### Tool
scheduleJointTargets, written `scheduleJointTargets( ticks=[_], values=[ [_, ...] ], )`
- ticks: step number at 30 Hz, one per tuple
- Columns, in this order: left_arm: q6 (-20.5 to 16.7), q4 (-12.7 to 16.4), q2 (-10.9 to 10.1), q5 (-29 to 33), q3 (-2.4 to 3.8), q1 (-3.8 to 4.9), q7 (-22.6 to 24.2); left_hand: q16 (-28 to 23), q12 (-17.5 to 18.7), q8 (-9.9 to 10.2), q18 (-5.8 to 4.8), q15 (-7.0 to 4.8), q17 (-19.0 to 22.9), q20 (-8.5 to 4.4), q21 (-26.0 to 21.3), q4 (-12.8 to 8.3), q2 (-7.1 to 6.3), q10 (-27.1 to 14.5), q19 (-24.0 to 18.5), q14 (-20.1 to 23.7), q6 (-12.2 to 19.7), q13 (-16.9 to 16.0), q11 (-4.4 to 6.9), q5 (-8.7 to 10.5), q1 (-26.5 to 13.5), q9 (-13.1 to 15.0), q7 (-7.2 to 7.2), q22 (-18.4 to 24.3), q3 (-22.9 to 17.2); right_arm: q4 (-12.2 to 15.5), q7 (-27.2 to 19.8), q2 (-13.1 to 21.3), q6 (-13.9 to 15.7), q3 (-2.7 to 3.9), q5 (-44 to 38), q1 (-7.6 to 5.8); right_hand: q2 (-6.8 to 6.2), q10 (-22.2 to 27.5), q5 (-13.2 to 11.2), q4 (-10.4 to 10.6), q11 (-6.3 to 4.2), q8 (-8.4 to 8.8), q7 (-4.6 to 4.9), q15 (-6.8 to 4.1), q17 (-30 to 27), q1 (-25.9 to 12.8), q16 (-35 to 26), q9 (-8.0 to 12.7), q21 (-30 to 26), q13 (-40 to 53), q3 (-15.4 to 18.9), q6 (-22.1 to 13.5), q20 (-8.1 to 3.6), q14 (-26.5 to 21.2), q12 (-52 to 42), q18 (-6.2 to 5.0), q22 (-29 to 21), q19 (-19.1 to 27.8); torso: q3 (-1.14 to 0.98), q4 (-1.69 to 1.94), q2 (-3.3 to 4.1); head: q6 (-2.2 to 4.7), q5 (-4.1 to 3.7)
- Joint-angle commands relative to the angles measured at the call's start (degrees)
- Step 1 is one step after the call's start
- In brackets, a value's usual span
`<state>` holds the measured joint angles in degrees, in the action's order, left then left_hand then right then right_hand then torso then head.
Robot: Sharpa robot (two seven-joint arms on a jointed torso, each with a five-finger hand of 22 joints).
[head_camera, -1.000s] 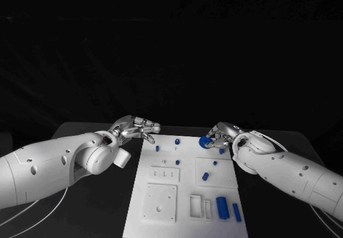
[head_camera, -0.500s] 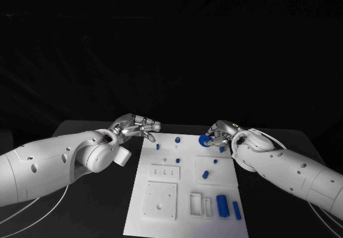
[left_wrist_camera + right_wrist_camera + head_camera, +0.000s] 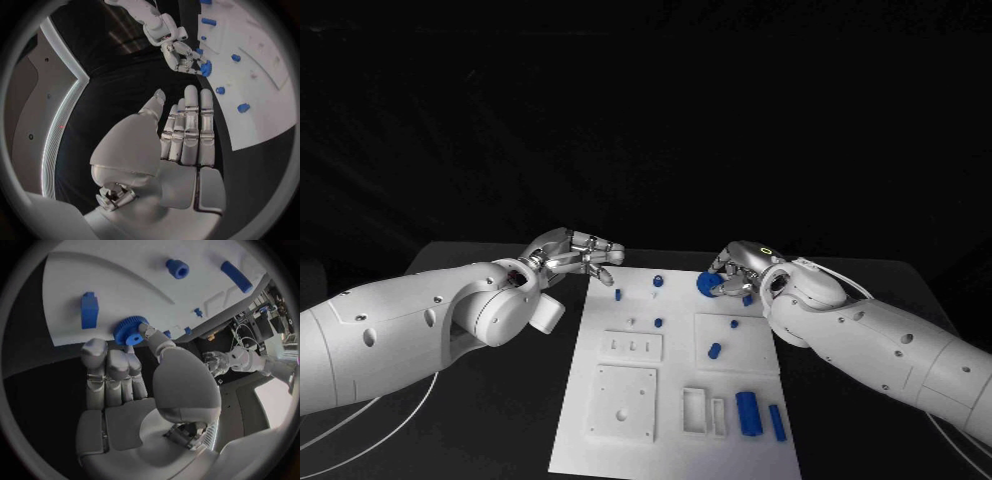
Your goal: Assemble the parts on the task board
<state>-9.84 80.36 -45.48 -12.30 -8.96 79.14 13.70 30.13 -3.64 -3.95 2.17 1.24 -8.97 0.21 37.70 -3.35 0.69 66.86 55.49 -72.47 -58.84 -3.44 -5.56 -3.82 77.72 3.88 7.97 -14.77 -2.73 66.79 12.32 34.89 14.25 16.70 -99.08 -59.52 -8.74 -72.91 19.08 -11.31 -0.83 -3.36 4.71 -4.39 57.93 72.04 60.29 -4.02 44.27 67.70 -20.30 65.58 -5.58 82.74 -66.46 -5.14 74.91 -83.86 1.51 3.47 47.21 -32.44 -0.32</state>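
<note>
Hands sit at far end of the white rectangular task board [image 3: 678, 370], one each side. Right silver many-fingered hand [image 3: 737, 270] is over board's far right corner w/ fingers pinched on a blue toothed plastic gear [image 3: 130, 330]; gear is at board's far edge, whether it touches the surface can't tell. Left silver many-fingered hand [image 3: 577, 256] is just off board's far left corner, above the black table [image 3: 488, 400], fingers straight and slightly apart, nothing in it. Other small blue parts on board: two short pegs [image 3: 656, 283] near far edge between the hands, a small blue cylinder [image 3: 714, 352] mid-board on right side, two long blue blocks [image 3: 749, 415] at near right corner. Blue rectangular block [image 3: 89, 309] lies just beside gear.
</note>
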Motion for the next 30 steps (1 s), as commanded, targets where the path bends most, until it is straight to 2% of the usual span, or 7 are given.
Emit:
scheduleJointTargets(
  ticks=[1,11,15,19,22,28,30],
  values=[
    [0.8,0.15,0.07,-0.19,0.03,0.0,0.27,-0.34,0.06,0.21,1.02,0.25,0.02,0.2,0.24,-0.04,0.01,-0.39,-0.34,0.12,0.34,-0.01,-0.1,-0.11,-0.07,-0.06,-0.01,0.11,0.33,0.72,2.18,0.07,0.27,-0.3,-5.84,0.35,0.02,0.03,-0.32,-0.12,-0.22,-0.19,-0.14,-0.48,0.02,-0.52,0.16,-0.08,0.18,0.03,-0.68,0.67,-0.41,0.06,-0.16,0.32,5.24,-2.49,0.03,0.02,-0.05,0.1,-0.1],
    [0.65,0.39,-0.12,-0.29,0.03,0.0,0.24,-0.34,0.06,0.2,1.02,0.25,0.01,0.21,0.28,-0.01,0.0,-0.35,-0.34,0.12,0.38,-0.01,-0.09,-0.11,-0.15,-0.06,-0.01,0.14,0.36,4.05,4.04,0.71,2.7,-0.84,-10.42,0.39,-0.74,-0.29,-1.42,0.69,-0.44,-0.23,-0.47,-0.62,0.06,-1.16,0.07,-0.11,0.44,0.05,-1.1,1.69,-0.58,0.11,-0.06,0.51,5.24,-2.52,-0.01,0.0,-0.06,0.4,0.05],
    [0.64,0.48,-0.2,-0.3,0.03,0.0,0.25,-0.34,0.06,0.2,1.02,0.25,0.01,0.21,0.28,-0.01,0.0,-0.35,-0.34,0.12,0.38,-0.01,-0.09,-0.11,-0.15,-0.06,-0.01,0.14,0.36,7.31,5.16,1.52,4.24,-0.9,-11.58,0.39,-1.32,-0.45,-2.35,2.02,-0.47,-0.23,-0.55,-0.66,0.11,-0.86,0.06,-0.1,0.56,0.11,-0.46,1.76,-0.63,0.14,-0.01,0.53,5.27,-2.61,0.01,-0.03,-0.04,0.57,0.16],
    [0.65,0.55,-0.24,-0.3,0.03,0.01,0.25,-0.34,0.06,0.2,1.02,0.25,0.01,0.21,0.28,-0.01,0.0,-0.35,-0.34,0.12,0.38,-0.01,-0.09,-0.11,-0.15,-0.06,-0.01,0.14,0.36,10.53,6.02,1.94,5.19,-0.9,-12.51,0.39,-1.49,-0.45,-2.66,2.24,-0.45,-0.23,-0.52,-0.65,0.12,-0.73,0.07,-0.08,0.61,0.12,-0.37,1.66,-0.62,0.15,0.01,0.52,5.29,-2.61,0.02,-0.05,-0.05,0.67,0.26],
    [0.65,0.6,-0.23,-0.3,0.03,0.01,0.25,-0.34,0.06,0.2,1.02,0.25,0.01,0.21,0.28,-0.01,0.0,-0.35,-0.34,0.12,0.38,-0.01,-0.09,-0.11,-0.15,-0.06,-0.01,0.14,0.36,11.96,6.32,1.6,5.45,-0.91,-12.9,0.39,-1.53,-0.48,-2.79,2.38,-0.46,-0.24,-0.56,-0.65,0.13,-0.68,0.06,-0.09,0.63,0.13,-0.36,1.74,-0.61,0.15,0.01,0.52,5.3,-2.63,0.04,-0.04,-0.02,0.73,0.28],
    [0.72,0.68,-0.1,-0.3,0.03,0.01,0.22,-0.34,0.06,0.2,1.02,0.25,0.01,0.21,0.28,-0.01,0.0,-0.35,-0.34,0.12,0.38,-0.01,-0.09,-0.11,-0.15,-0.06,-0.01,0.14,0.36,13.03,6.66,-0.3,5.53,-0.94,-13.59,0.39,-1.56,-0.47,-2.91,2.59,-0.45,-0.23,-0.54,-0.65,0.1,-0.59,0.02,-0.07,0.68,0.16,-0.48,1.72,-0.61,0.13,0.02,0.54,5.31,-2.63,0.09,0.2,0.06,0.93,0.21],
    [0.73,0.68,-0.03,-0.3,0.03,0.01,0.21,-0.34,0.06,0.2,1.02,0.25,0.01,0.21,0.28,-0.01,0.0,-0.35,-0.34,0.12,0.38,-0.01,-0.09,-0.11,-0.15,-0.06,-0.01,0.14,0.36,12.86,6.69,-1.13,5.47,-1.04,-13.73,0.39,-1.56,-0.47,-2.91,2.59,-0.45,-0.23,-0.54,-0.65,0.1,-0.59,0.02,-0.07,0.68,0.16,-0.48,1.72,-0.61,0.13,0.02,0.54,5.31,-2.63,0.17,0.32,0.03,0.96,0.16]
  ],
)
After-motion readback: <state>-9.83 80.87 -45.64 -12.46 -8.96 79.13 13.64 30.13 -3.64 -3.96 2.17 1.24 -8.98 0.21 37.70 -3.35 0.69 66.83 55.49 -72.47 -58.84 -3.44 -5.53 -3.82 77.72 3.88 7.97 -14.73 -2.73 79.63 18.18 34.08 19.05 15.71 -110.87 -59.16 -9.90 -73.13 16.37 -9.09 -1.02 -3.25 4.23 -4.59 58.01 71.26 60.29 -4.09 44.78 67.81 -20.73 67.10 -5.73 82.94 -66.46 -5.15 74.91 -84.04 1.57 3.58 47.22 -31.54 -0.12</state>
